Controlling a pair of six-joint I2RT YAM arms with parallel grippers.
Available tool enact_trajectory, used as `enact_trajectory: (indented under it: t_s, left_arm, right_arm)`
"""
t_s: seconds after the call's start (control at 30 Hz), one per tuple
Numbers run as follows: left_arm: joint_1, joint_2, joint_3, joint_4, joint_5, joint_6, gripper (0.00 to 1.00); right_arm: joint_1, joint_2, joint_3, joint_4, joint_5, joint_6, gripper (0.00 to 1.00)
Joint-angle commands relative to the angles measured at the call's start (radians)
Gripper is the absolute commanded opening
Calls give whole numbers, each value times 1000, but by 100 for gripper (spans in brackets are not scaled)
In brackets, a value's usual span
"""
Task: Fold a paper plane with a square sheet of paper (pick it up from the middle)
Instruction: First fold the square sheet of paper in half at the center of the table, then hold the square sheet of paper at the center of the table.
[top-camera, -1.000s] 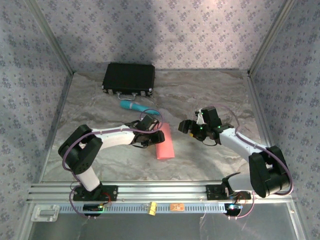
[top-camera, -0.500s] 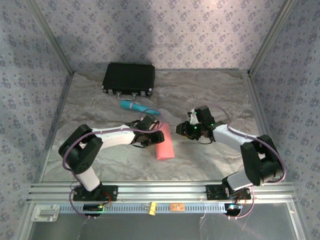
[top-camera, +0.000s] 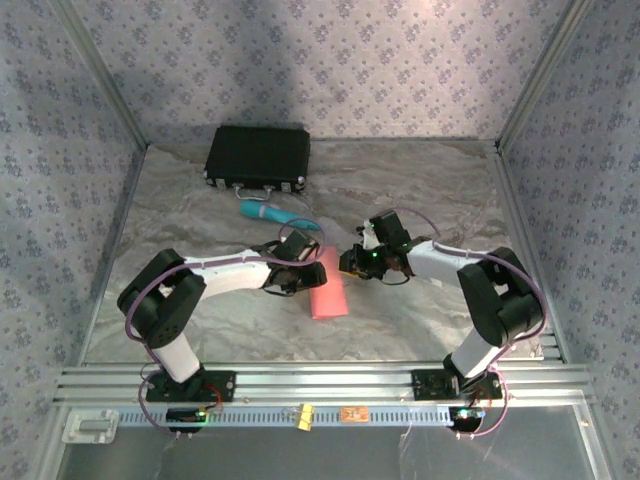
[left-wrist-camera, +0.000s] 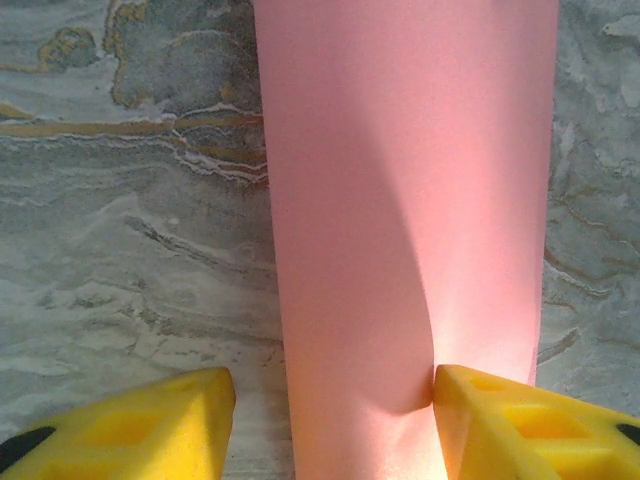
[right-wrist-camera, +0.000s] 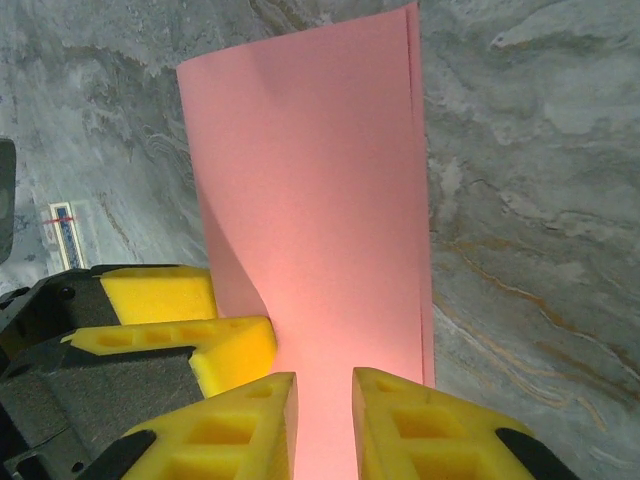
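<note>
Your left gripper (left-wrist-camera: 332, 400) stands open astride one long edge of the folded square sheet of paper (left-wrist-camera: 400, 180); your right gripper (right-wrist-camera: 323, 400) is nearly closed over it, a slit still showing, contact hidden.

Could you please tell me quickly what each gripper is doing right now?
Left gripper: open, straddling one long edge of the pink paper.
Right gripper: nearly closed over the pink paper; whether it grips cannot be told.

Your left wrist view cuts the square sheet of paper (left-wrist-camera: 400, 200) off at the top edge and again at the bottom, between the left gripper (left-wrist-camera: 328, 385) fingers. Between the right gripper (right-wrist-camera: 322, 380) fingers its near end leaves the frame, so you cannot tell whether it is pinched.
</note>
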Motion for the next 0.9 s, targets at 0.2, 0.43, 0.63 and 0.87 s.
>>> enact_trajectory:
  t_s: [0.2, 0.43, 0.63, 0.87]
  left_arm:
    - [0, 27, 19, -70, -15, 7, 57]
    - [-1, 40, 21, -58, -8, -3, 59]
    - [-1, 46, 19, -65, -22, -16, 58]
    - [1, 63, 30, -73, -20, -19, 58]
  right_arm:
    - [26, 83, 59, -5, -36, -5, 19]
    - [32, 114, 74, -42, 8, -8, 16]
    - [-11, 12, 5, -39, 118, 30, 15]
    - [-43, -17, -45, 53, 47, 48, 13]
